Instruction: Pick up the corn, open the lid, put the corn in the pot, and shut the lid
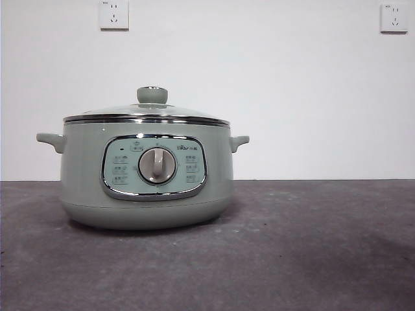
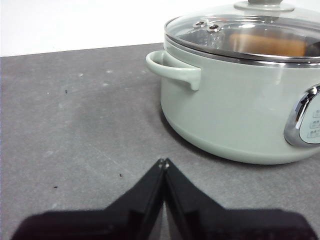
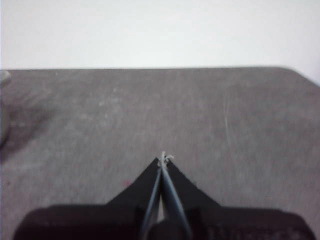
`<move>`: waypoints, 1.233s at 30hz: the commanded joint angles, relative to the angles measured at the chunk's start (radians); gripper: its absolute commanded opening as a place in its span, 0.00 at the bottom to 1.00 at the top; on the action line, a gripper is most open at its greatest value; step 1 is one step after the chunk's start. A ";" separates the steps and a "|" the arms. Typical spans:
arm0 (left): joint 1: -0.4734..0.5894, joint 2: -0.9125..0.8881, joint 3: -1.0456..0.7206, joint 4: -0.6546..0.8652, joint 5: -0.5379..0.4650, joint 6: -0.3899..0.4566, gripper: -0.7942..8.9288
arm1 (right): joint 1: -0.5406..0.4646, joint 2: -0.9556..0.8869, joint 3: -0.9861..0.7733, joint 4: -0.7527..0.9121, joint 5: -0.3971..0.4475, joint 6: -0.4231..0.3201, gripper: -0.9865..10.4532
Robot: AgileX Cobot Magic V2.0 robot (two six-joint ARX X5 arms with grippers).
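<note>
Sitting closed on the grey desk, the pot wears the lid squarely on its rim, knob upright, and the corn shows only through the glass in the left wrist view, as an orange length lying on its side inside the pot. By that evidence the task looks finished, or very nearly so, with nothing left for either arm but to keep clear. The left pincer is the nearer one: it hangs low over bare desk just off the pot's side handle, jaws pressed together on nothing, with the pot ahead of it and to one side. The right pincer, likewise pressed together and empty, faces open desk, with only a blurred sliver at its picture's edge, probably the pot. From the front, the low angle hides the pot's contents entirely and neither arm appears; that view instead confirms the lid sits level.
</note>
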 commanded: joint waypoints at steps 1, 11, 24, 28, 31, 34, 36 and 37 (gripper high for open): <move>0.004 0.000 -0.011 0.005 0.002 -0.005 0.08 | -0.001 -0.002 -0.021 -0.047 0.003 0.040 0.09; 0.004 0.002 -0.011 0.005 0.002 -0.005 0.08 | -0.001 -0.002 -0.021 -0.044 0.005 0.040 0.09; 0.004 0.004 -0.011 0.005 0.002 -0.005 0.08 | -0.001 -0.002 -0.021 -0.044 0.005 0.040 0.09; 0.004 0.004 -0.011 0.005 0.002 -0.005 0.08 | -0.001 -0.002 -0.021 -0.044 0.005 0.040 0.09; 0.004 0.004 -0.011 0.005 0.002 -0.005 0.08 | -0.001 -0.002 -0.021 -0.044 0.005 0.040 0.09; 0.004 0.004 -0.011 0.005 0.002 -0.005 0.08 | -0.001 -0.002 -0.021 -0.044 0.005 0.040 0.09; 0.004 0.004 -0.011 0.005 0.002 -0.005 0.08 | -0.001 -0.002 -0.021 -0.044 0.005 0.040 0.09; 0.004 0.004 -0.011 0.005 0.002 -0.005 0.08 | -0.001 -0.002 -0.021 -0.044 0.005 0.040 0.09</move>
